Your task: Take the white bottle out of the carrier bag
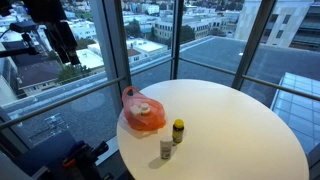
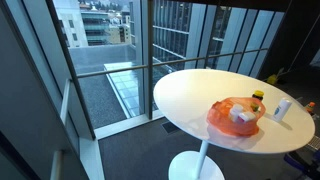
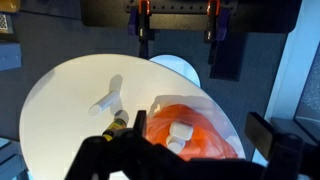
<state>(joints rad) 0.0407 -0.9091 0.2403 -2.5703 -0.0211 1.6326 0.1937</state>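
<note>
An orange carrier bag (image 1: 150, 121) lies open on the round white table (image 1: 230, 120) near its edge; it also shows in the other exterior view (image 2: 222, 120) and in the wrist view (image 3: 213, 136). A white bottle (image 3: 180, 131) lies inside it, visible in both exterior views (image 1: 143, 108) (image 2: 243, 115). My gripper (image 1: 67, 48) hangs high above and off to the side of the table, apart from the bag. In the wrist view my gripper (image 3: 200, 130) is open and empty, its fingers framing the bag from far above.
A dark bottle with a yellow cap (image 1: 178, 131) (image 2: 257, 100) (image 3: 120, 123) and a small pale bottle (image 1: 166, 150) (image 2: 284, 108) (image 3: 108, 100) stand on the table beside the bag. Glass walls and a railing surround the table.
</note>
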